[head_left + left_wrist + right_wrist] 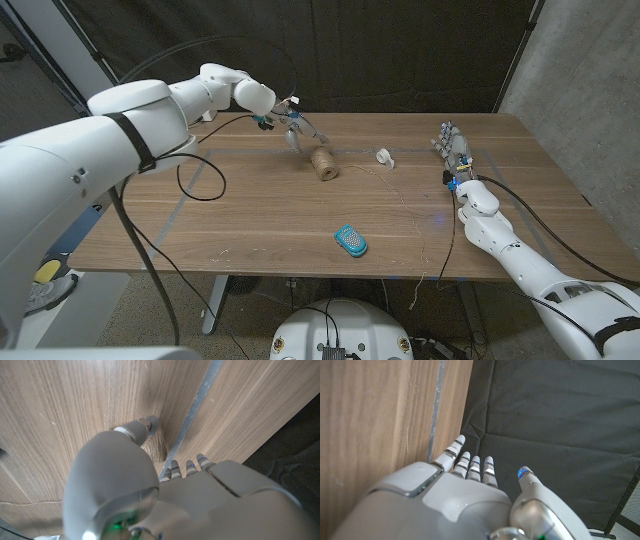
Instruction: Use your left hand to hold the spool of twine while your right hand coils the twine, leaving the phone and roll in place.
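Observation:
The spool of twine (323, 163) lies on its side on the wooden table (250, 215), left of the table's middle and toward the back. Loose twine (400, 200) trails from it to the right and then down to the front edge. My left hand (290, 125) hovers just behind and to the left of the spool, fingers apart, holding nothing. In the left wrist view the spool (156, 446) peeks out between the thumb (142, 427) and the other fingers (186, 467). My right hand (455, 150) stands at the right side of the table, fingers stretched out and empty.
A small white roll (385, 156) sits just right of the spool. The teal phone (351, 240) lies nearer the front, in the middle. A black cable (200, 180) from my left arm loops over the table's left part. A dark curtain hangs behind the table.

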Available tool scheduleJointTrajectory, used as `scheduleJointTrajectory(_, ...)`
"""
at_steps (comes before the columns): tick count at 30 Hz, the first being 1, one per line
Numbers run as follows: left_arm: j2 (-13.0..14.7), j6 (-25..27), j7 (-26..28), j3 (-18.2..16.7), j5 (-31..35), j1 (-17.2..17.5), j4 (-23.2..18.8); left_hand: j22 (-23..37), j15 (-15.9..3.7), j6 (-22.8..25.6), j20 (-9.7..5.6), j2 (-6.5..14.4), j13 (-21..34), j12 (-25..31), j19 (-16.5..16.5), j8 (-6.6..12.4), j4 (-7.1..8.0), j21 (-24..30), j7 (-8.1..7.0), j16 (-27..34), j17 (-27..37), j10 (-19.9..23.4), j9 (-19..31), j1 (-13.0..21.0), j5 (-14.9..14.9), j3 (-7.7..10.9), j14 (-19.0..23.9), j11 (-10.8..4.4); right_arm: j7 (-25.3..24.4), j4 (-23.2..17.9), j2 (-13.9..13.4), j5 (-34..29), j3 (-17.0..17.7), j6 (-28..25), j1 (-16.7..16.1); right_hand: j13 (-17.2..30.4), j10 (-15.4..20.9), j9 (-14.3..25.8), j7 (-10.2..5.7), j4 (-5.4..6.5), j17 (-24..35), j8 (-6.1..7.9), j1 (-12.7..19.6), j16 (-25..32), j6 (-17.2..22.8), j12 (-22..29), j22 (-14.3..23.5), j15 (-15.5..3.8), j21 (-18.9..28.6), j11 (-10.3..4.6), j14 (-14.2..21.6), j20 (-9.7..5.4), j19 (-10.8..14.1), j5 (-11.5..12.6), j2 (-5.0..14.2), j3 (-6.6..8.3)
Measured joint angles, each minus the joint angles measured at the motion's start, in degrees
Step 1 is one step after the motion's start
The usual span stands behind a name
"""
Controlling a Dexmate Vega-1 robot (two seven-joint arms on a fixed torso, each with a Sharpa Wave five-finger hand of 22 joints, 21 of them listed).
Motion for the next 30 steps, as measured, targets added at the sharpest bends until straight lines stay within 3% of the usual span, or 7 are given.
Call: scheduleJointTrajectory(30,-3.0,1.7,4.2,5.1,2.6,-0.8,1.0,0.3,0.0,0.2,0.0,-0.3,0.8,1.5,0.0,0.28,0.0,0.5,-0.2,0.2,0.5,0.0,0.0,0.7,0.4,0.0,0.0,-0.05,0.8,1.8,0.1,1.4,1.1,1.0,-0.6,0.0,-0.2,0.0,-0.21,0.0,0.0,0.0,0.0,0.0,-0.2,0.0,0.0,0.32,0.0,0.21,-0.3,0.0,0.0,0.0,0.0,0.0)
